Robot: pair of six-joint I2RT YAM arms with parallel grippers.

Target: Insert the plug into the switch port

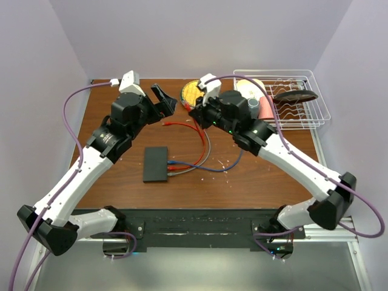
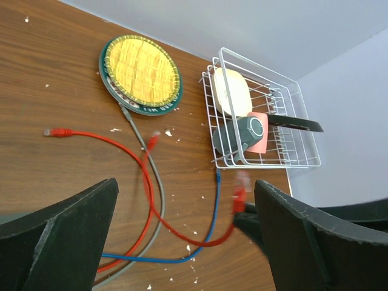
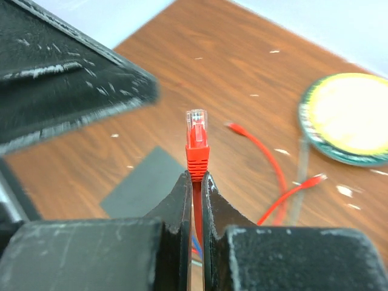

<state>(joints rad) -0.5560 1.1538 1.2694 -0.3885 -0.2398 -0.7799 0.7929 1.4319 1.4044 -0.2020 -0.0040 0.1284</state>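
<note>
A red plug [image 3: 197,136] with a clear tip stands upright just above the fingertips of the right gripper [image 3: 194,182]. The jaws are pinched closed on the ribbed red boot and cable just beneath the tip. The plug is held up off the table, above the middle of the top view.

The switch [image 1: 156,164], a flat, nearly black box, lies on the brown wooden table [image 1: 254,176] toward the lower left of centre, apart from the plug. Red, blue and grey cables [image 1: 182,165] meet its right edge and loop away to the right. A second red cable end [image 2: 57,131] lies loose on the wood.

The left gripper [image 1: 163,100] hangs above the far left part of the table with its jaws spread wide and nothing between them.

At the back of the table sits a round yellow dish with a dark green rim [image 2: 140,74]. It holds nothing I can make out, and the grey cable [image 2: 154,170] runs up to its edge.

In the upper right corner stands a white wire rack [image 1: 273,71]. Inside it a cream plate [image 2: 230,91] leans on edge. A dark grey cup [image 2: 239,134] lies on its side against a pink object [image 2: 262,145]. A dark flat utensil [image 2: 297,124] pokes out over the rack's side.
</note>
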